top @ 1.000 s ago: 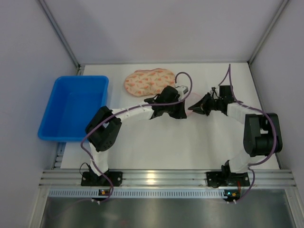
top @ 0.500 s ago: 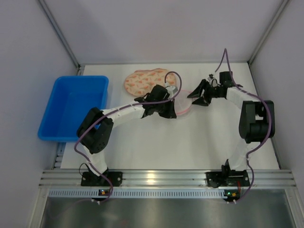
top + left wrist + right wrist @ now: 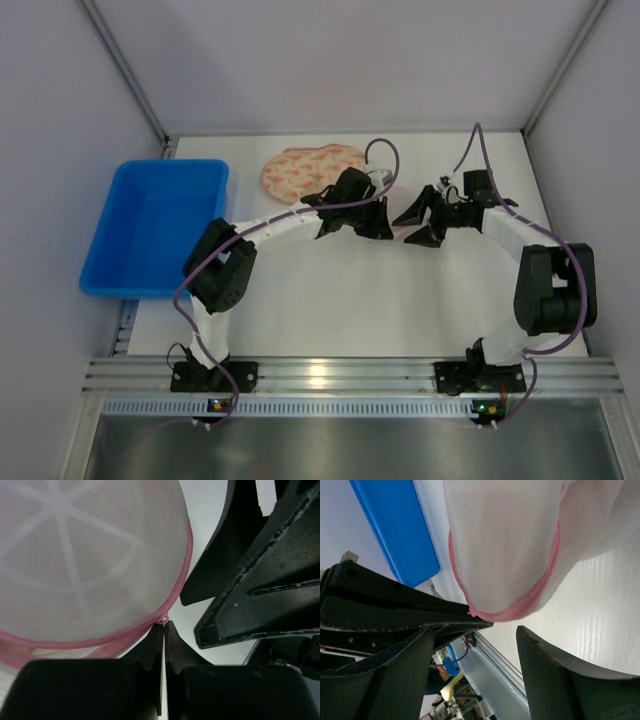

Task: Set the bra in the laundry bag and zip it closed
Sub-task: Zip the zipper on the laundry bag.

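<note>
The laundry bag (image 3: 85,555) is white mesh with a pink zipper rim and is held up off the table by the left gripper. My left gripper (image 3: 164,625) is shut on the small zipper pull at that rim. From above, the left gripper (image 3: 385,215) and right gripper (image 3: 412,228) meet over the bag and hide most of it. My right gripper (image 3: 476,630) is open just in front of the bag (image 3: 505,540), with nothing between its fingers. The bra (image 3: 312,170), peach with an orange pattern, lies on the table behind the left arm, outside the bag.
A blue bin (image 3: 155,225) stands at the table's left edge and also shows as the blue bin (image 3: 395,525) in the right wrist view. White walls close in the back and both sides. The two grippers nearly touch.
My right gripper has opened and let go of the bag. The left gripper, still shut on the zipper pull, swung left and came back toward the right gripper.
</note>
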`<state>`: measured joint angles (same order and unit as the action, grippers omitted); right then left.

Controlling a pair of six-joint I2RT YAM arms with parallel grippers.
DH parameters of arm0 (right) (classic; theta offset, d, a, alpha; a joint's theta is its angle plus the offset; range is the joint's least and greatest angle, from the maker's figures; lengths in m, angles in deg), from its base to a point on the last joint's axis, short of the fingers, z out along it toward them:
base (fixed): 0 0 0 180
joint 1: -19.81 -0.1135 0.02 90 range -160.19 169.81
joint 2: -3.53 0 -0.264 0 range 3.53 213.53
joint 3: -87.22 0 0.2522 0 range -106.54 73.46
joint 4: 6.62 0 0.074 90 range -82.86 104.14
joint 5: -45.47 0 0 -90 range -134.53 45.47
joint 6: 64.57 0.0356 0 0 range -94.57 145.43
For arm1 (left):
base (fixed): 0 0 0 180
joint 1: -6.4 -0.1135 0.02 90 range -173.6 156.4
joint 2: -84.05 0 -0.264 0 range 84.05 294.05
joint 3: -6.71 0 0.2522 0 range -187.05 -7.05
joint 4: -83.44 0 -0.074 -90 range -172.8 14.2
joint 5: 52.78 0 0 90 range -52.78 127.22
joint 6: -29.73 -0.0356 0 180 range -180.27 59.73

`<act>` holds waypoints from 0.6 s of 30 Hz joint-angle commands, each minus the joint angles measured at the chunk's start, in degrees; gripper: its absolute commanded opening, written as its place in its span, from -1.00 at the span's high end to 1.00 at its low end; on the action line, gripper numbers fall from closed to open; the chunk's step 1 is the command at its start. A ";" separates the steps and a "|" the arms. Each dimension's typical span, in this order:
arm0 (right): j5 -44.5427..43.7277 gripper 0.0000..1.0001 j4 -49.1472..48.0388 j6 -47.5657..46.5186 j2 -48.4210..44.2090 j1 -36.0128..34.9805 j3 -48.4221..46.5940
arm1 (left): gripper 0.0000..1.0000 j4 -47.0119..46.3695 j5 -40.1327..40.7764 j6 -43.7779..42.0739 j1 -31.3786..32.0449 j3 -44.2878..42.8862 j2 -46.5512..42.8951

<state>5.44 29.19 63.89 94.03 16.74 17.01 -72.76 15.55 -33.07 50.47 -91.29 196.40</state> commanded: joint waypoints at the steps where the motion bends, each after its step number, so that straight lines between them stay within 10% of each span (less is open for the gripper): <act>1: -0.05 -0.32 -3.68 1.36 0.80 -1.23 -1.91 | 1.00 -3.19 -1.97 1.19 1.27 -2.24 0.67; 11: -4.71 0.96 1.77 -4.09 7.85 -0.88 -10.35 | 1.00 -3.01 -1.00 -1.45 1.81 6.28 -5.74; 18: -4.98 1.00 2.39 -6.81 11.01 1.22 -16.22 | 1.00 -0.91 0.31 -2.24 -0.04 13.14 -10.14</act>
<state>2.71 33.51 59.65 103.84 16.19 6.50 -75.14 16.90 -33.97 50.97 -80.80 190.65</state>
